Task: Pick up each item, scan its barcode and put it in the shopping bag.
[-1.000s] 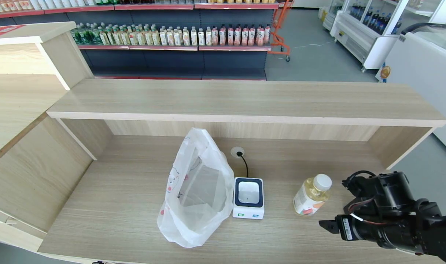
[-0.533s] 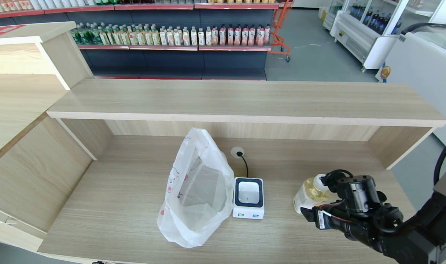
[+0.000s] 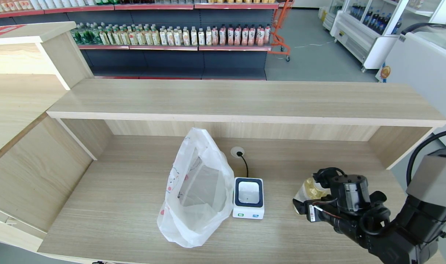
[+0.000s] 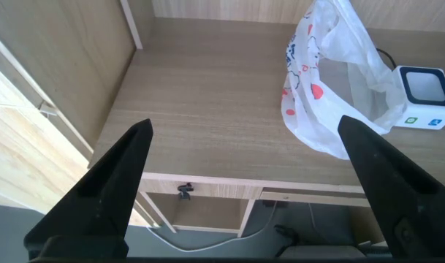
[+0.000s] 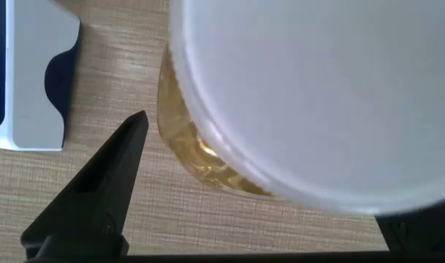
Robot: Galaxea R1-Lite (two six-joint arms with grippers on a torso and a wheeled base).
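A bottle of yellow liquid (image 3: 305,189) with a white cap (image 5: 310,95) stands on the counter, right of the scanner (image 3: 248,198). My right gripper (image 5: 280,175) is open and sits at a slant at the bottle, one finger (image 5: 98,190) on each side of its body; I cannot tell whether they touch it. The wrist hides most of the bottle in the head view. A white plastic shopping bag (image 3: 197,190) stands open left of the scanner. My left gripper (image 4: 245,126) hangs open in front of the counter's near edge, holding nothing.
The scanner's cable runs back to a grommet (image 3: 237,151) in the counter (image 3: 116,198). A raised shelf (image 3: 244,99) overhangs the back, and wooden side panels (image 3: 36,176) close in the left. Store shelves of bottles stand beyond.
My right arm has swung left and forward from the counter's right end to the bottle, covering its cap. Bag, scanner and bottle have stayed put.
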